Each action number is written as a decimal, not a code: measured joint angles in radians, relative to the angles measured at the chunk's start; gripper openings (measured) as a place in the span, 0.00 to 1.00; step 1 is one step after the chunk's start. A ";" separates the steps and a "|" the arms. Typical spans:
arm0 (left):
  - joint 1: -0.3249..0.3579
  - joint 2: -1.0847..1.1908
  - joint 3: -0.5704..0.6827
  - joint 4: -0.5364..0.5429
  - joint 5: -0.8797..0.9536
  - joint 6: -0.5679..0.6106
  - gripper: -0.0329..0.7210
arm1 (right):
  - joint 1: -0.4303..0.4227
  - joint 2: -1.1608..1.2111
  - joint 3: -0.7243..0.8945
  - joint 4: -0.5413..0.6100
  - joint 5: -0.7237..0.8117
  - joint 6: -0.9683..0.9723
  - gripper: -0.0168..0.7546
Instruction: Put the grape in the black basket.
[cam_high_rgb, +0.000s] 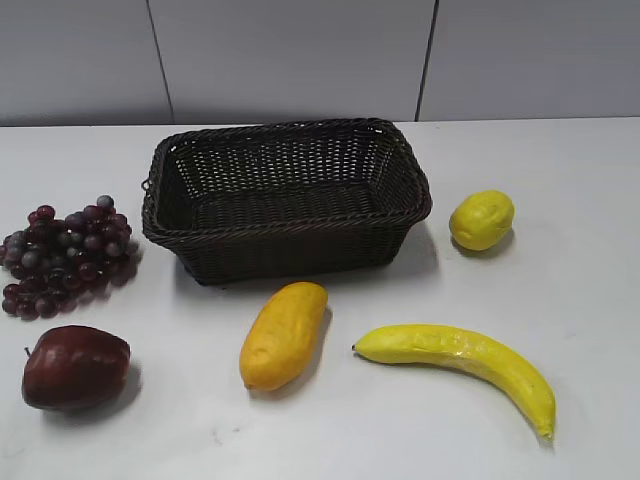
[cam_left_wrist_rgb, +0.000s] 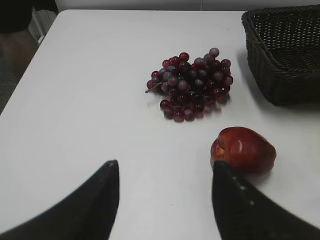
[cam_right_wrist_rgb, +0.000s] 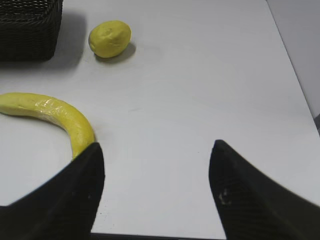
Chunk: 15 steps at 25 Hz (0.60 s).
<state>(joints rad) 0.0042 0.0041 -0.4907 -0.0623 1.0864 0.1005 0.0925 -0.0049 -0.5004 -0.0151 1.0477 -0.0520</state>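
The grape is a dark purple-red bunch lying on the white table at the left, just left of the black basket, which stands empty at the back middle. In the left wrist view the grape lies ahead of my left gripper, and the basket corner shows at the top right. My left gripper is open and empty, well short of the grape. My right gripper is open and empty over bare table. Neither gripper shows in the exterior view.
A dark red apple lies in front of the grape, beside my left gripper's right finger. A yellow-orange mango, a banana and a lemon lie front and right of the basket.
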 joint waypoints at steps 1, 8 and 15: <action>0.000 0.000 0.000 0.000 0.000 0.000 0.79 | 0.000 0.000 0.000 0.000 0.000 0.000 0.67; 0.000 0.000 0.000 0.000 0.000 0.000 0.79 | 0.000 0.000 0.000 0.000 0.000 0.000 0.67; 0.000 0.000 0.000 0.000 -0.002 0.000 0.79 | 0.000 0.000 0.000 0.000 0.000 0.000 0.67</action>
<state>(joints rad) 0.0042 0.0041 -0.4907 -0.0623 1.0845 0.1005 0.0925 -0.0049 -0.5004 -0.0151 1.0477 -0.0520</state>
